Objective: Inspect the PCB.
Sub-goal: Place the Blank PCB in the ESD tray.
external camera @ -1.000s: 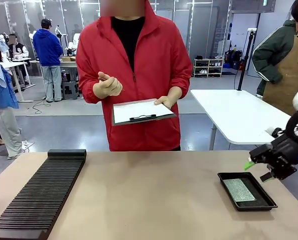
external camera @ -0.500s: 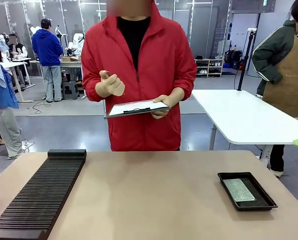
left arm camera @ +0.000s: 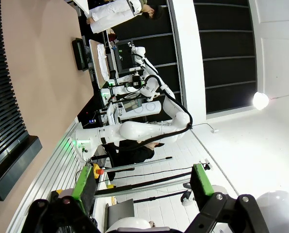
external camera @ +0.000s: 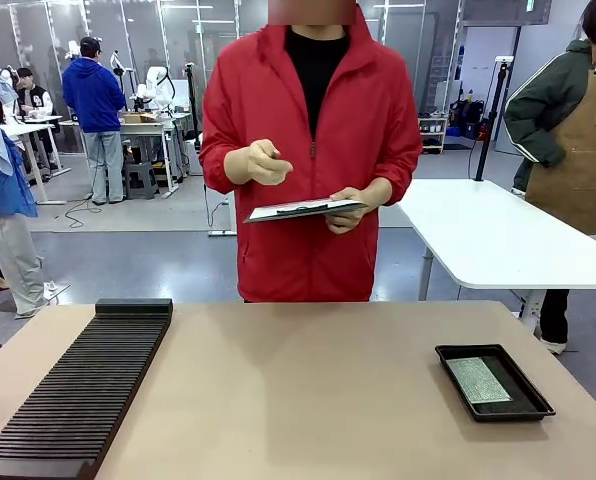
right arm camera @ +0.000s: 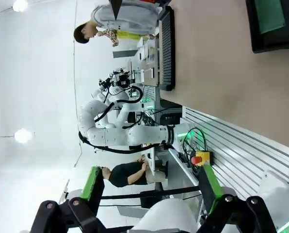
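Note:
The PCB [external camera: 478, 380], a pale silvery-green board, lies flat in a shallow black tray [external camera: 498, 412] at the table's right. The right wrist view has the same PCB [right arm camera: 271, 14] in its tray [right arm camera: 256, 34] at the top right corner, far from my right gripper [right arm camera: 150, 183]. That gripper is open, with nothing between its green-padded fingers [right arm camera: 92, 183]. My left gripper [left arm camera: 143, 183] is open too and holds nothing; it is off the table's edge, with the tray [left arm camera: 80, 53] small and distant.
A long black slotted rack [external camera: 78, 390] lies along the table's left side. Across the table a person in a red jacket holds a clipboard [external camera: 303, 209] with white paper in one hand, the other hand raised beside it.
My right gripper, beside the tray's right edge a second ago, has pulled away to the right, out of the front view. The person stepped right and tipped the clipboard flatter.

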### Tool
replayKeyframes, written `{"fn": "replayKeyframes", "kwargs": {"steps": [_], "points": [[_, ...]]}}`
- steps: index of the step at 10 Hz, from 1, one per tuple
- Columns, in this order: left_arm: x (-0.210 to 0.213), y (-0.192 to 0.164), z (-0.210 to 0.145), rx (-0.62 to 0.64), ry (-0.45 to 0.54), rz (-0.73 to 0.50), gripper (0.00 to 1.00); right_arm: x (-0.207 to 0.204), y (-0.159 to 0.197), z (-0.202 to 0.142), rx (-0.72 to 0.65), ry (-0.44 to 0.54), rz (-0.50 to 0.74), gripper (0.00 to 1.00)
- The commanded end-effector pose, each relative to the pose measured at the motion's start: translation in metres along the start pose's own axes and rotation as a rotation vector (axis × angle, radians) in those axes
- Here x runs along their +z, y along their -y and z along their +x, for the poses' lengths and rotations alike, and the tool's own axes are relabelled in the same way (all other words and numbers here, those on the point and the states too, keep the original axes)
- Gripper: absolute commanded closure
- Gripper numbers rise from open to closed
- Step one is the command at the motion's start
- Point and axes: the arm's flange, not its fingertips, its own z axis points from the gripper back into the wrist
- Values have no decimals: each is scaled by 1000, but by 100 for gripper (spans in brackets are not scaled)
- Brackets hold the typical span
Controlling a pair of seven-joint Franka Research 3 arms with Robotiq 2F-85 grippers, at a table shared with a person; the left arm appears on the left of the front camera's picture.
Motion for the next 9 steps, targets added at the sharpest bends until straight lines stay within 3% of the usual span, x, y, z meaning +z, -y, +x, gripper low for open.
{"fn": "replayKeyframes", "kwargs": {"steps": [1, 2, 3, 9], "points": [[1, 1, -1, 8, -1, 2, 0, -1, 13, 6, 27, -18, 25, 0], [1, 1, -1, 8, -1, 2, 0, -6, 18, 13, 15, -31, 64, 0], [1, 1, -1, 8, -1, 2, 0, -1, 11, 1, 1, 0, 11, 0], [1, 1, -1, 8, -1, 2, 0, -1, 11, 1, 1, 0, 11, 0]]}}
